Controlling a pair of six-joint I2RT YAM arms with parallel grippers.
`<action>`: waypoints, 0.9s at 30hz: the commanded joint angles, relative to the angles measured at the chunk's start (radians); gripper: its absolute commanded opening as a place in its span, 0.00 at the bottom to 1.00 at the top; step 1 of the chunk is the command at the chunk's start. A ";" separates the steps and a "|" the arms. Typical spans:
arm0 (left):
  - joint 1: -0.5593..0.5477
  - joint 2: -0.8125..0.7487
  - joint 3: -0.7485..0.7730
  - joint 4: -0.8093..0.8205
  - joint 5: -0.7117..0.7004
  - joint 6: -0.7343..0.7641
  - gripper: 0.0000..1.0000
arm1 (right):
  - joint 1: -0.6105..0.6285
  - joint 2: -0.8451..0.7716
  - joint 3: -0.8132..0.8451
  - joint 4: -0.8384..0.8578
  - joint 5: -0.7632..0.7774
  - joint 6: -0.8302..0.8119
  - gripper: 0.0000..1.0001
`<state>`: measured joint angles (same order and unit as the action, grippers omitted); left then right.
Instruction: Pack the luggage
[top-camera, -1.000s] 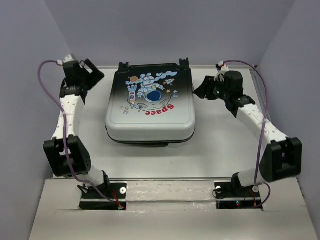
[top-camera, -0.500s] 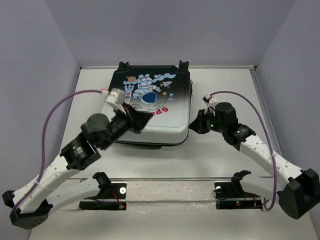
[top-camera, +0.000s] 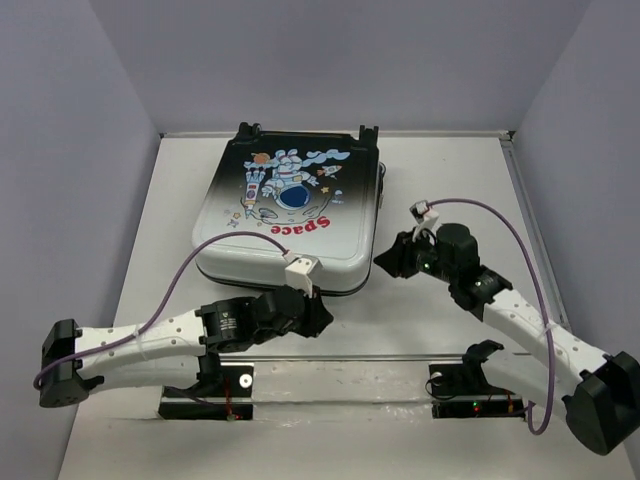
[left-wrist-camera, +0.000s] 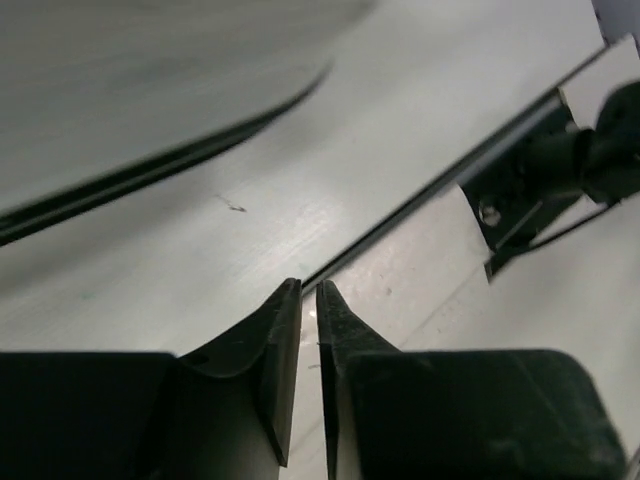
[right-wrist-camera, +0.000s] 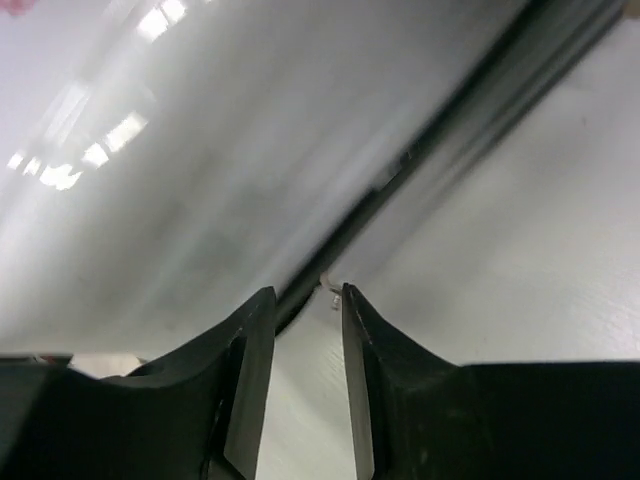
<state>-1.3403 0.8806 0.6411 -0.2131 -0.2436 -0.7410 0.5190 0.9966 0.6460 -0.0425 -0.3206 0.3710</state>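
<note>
The luggage (top-camera: 290, 215) lies flat and closed at the back middle of the table, its astronaut picture and red "Space" facing up. My left gripper (top-camera: 322, 318) hangs above the table just in front of the case's front edge. In the left wrist view the left gripper (left-wrist-camera: 308, 290) has its jaws together with only a slit between them and nothing held; the blurred shell (left-wrist-camera: 120, 80) lies beyond. My right gripper (top-camera: 383, 262) is at the case's front right corner. It stands slightly open (right-wrist-camera: 305, 293), tips at the dark seam (right-wrist-camera: 450, 130), beside a small pale tab (right-wrist-camera: 328, 283).
A metal rail (top-camera: 400, 357) runs along the table's near edge, with the two arm bases (top-camera: 205, 385) (top-camera: 475, 385) on its near side. Grey walls close in the left, right and back. The right arm's base mount (left-wrist-camera: 560, 170) shows in the left wrist view.
My left arm has dropped from over the case's front left to hang above the table's front, its jaws closed from wide. The right gripper came forward to the front right corner, its jaws slightly apart.
</note>
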 joint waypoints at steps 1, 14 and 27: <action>0.117 -0.035 -0.064 0.101 -0.066 -0.048 0.28 | 0.010 -0.076 -0.177 0.200 0.041 -0.026 0.40; 0.213 0.012 -0.055 0.098 -0.413 -0.028 0.42 | 0.010 0.219 -0.258 0.676 -0.087 -0.173 0.60; 0.228 -0.049 -0.009 0.012 -0.580 -0.038 0.44 | 0.010 0.321 -0.216 0.835 -0.225 -0.225 0.50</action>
<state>-1.1492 0.8604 0.5724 -0.2516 -0.5835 -0.7639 0.5186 1.3357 0.3973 0.6186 -0.4900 0.1719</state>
